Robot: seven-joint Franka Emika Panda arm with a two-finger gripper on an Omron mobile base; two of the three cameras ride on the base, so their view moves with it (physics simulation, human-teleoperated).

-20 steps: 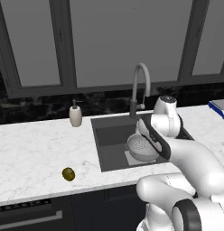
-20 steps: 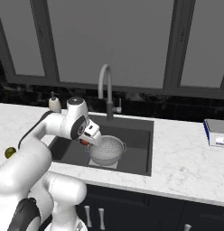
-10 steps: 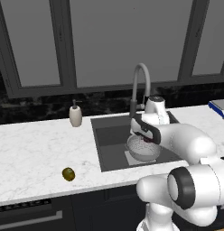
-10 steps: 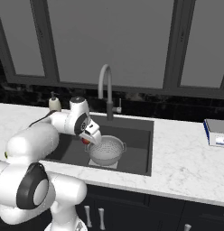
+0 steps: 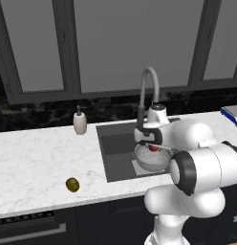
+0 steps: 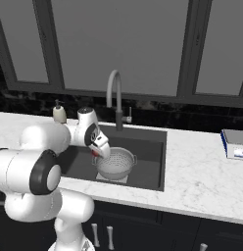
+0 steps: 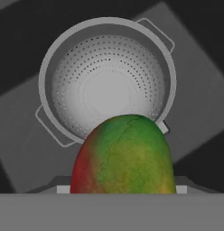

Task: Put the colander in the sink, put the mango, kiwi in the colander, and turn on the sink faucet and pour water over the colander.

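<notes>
A: Gripper (image 6: 95,153) jaws pinch the mango (image 7: 124,155), held over the colander (image 7: 107,81) in the sink (image 5: 115,158).

B: Risk?

A: Mango sits off-centre, near the rim; dropped here it may clip it & bounce out. Kiwi (image 5: 72,184) waits on the counter (image 5: 39,162).

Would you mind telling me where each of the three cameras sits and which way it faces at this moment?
Left base view: behind the arm on its left, looking forward and down at the sink, kiwi and sink faucet; the white arm rises from the lower right.
Right base view: behind on the right, same counter; the arm rises from the lower left.
Hand view: on the hand, looking down into the colander past the held mango.
Both base views share the sink, faucet, colander and soap bottle.
</notes>
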